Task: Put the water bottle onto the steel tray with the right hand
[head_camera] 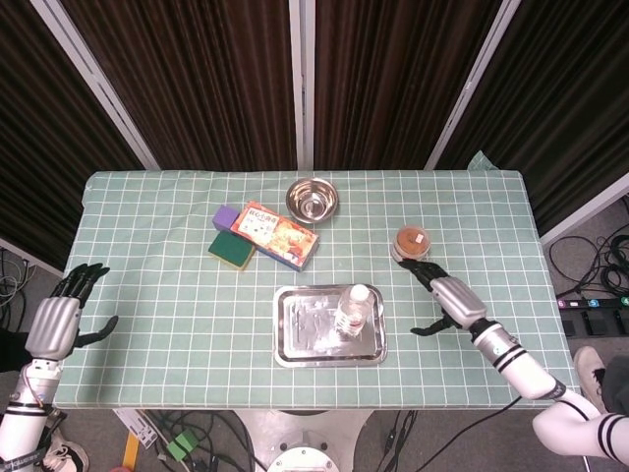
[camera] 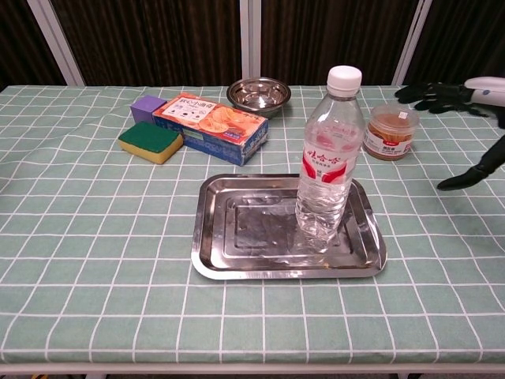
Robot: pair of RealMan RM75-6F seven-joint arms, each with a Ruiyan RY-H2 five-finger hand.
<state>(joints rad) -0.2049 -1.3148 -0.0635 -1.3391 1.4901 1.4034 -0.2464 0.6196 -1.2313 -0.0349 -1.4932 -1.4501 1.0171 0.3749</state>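
Bottle standing on the tray

The water bottle (camera: 329, 158) stands upright on the right side of the steel tray (camera: 237, 229); the right robot hand (head_camera: 447, 299) hovers well right, fingers spread, empty.
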